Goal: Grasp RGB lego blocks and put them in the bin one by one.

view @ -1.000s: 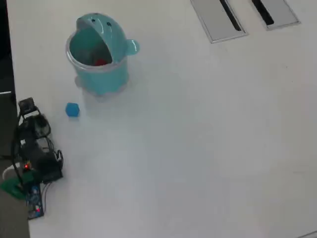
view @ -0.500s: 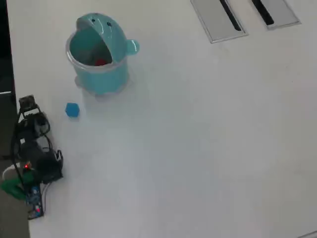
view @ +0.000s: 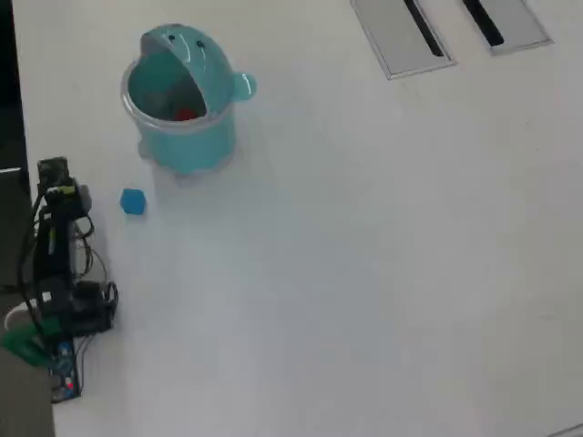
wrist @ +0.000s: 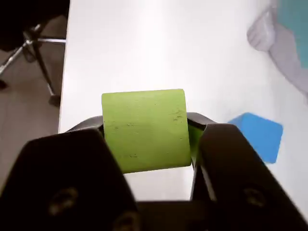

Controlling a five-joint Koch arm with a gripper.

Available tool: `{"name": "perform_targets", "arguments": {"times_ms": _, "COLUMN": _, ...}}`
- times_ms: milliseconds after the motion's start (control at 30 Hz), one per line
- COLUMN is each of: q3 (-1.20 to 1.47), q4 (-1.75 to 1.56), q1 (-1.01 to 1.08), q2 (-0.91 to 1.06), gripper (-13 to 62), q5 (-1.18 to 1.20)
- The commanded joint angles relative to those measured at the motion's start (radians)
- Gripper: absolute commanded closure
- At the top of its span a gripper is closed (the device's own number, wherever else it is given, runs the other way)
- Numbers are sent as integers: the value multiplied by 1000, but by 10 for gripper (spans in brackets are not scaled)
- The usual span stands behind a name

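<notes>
Black plastic fills the lower part of the wrist view, where the gripper [wrist: 147,132] has its two jaws clenched on the yellow-green block [wrist: 144,129], one jaw pressed to each side face so the cube sits square between them and lifted clear of the white table [wrist: 159,43]. Such a side-on pinch looks chosen to keep the small cube from twisting while it is carried. In the overhead view the arm [view: 55,246] stands at the far left edge of the table, stretched up along that edge with its wrist end nearest the bin, and the held block shows as a small yellow-green patch there. Just right of the arm's tip in that view lies the blue block [view: 133,201], loose on the table and apart from everything; the wrist view shows it low on the right, beside the right jaw but not touching it. Further up and right stands the teal bin [view: 187,137], upright, its hooded lid tipped back so the mouth is open from above, and the red block [view: 186,115] already rests inside. By this reading one block is delivered, one is in hand and on its way, and the blue one remains. The carry probably calls for swinging toward the open mouth, clearing the rim before letting go.
</notes>
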Motion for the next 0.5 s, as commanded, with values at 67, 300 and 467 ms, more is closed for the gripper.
{"name": "perform_targets", "arguments": {"times_ms": 67, "q3": -160, "q4": -80, "q1": 44, "q2": 32, "gripper": 395, "q5": 25}}
{"name": "perform_targets", "arguments": {"times_ms": 300, "q3": -198, "q4": -383, "q1": 178, "q2": -3, "gripper": 395, "q5": 71}}
{"name": "perform_targets", "arguments": {"times_ms": 467, "q3": -233, "q4": -609, "q1": 305, "q2": -35, "gripper": 462, "q5": 101}}
